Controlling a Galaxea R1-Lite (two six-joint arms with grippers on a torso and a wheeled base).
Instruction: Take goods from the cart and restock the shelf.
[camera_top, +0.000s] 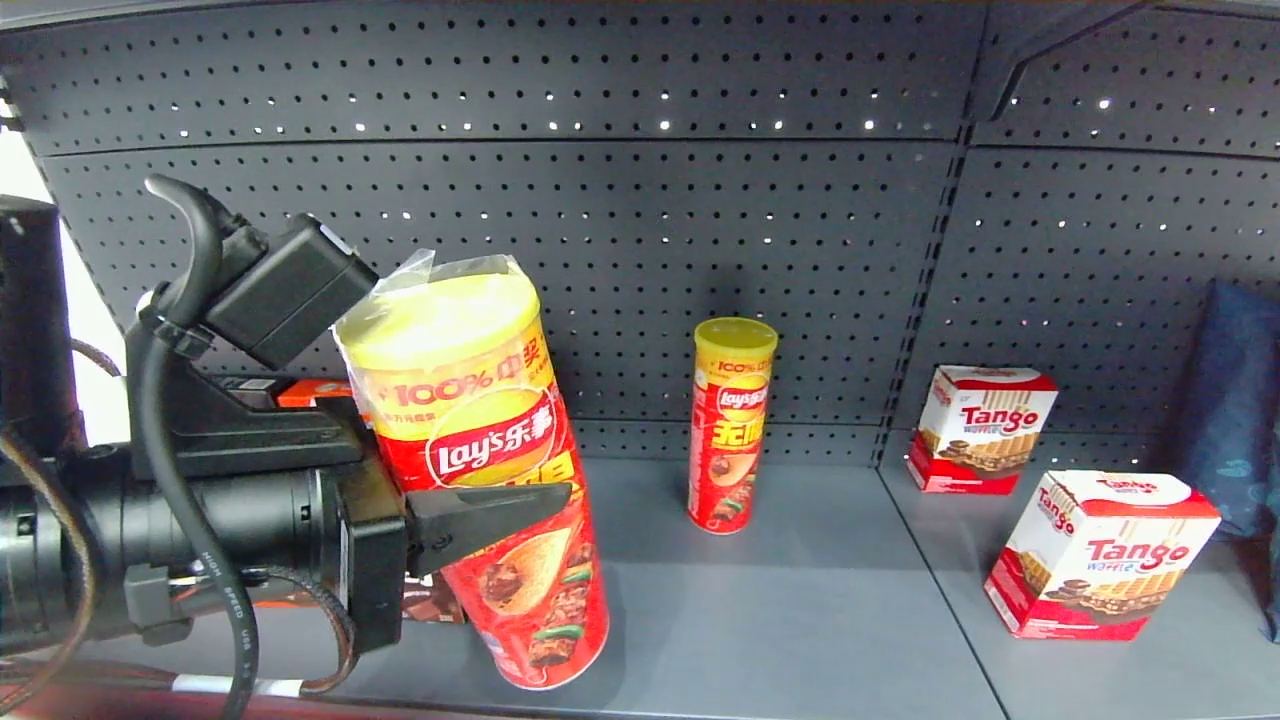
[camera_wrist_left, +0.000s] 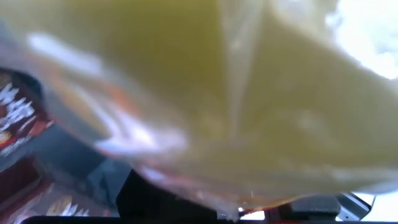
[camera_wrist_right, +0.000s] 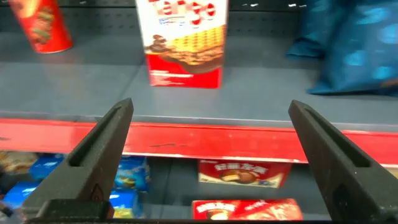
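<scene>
A dark shelf (camera_top: 820, 610) spans the scene. The left end effector (camera_top: 545, 490) is clamped around a wrapped chips can (camera_top: 480, 440), which is tilted low over the shelf's front left and seemingly not yet set down. The right end effector (camera_wrist_right: 211, 155) is spread wide and empty, facing the shelf edge. At the right sit a near wafer box (camera_top: 1100, 555) and a far wafer box (camera_top: 980, 430). A smaller chips can (camera_top: 732, 425) stands upright mid-shelf. Restocking looks partly done.

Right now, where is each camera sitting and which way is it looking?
Head view: on the head, looking forward and down at the shelf; the left arm shows, jaws shut on a chips can.
Left wrist view: on the left wrist, pressed up against that chips can.
Right wrist view: on the right wrist, facing the shelf's front edge; open right jaws show.
Shared: head and right wrist views both show the standing can and blue bag.
</scene>
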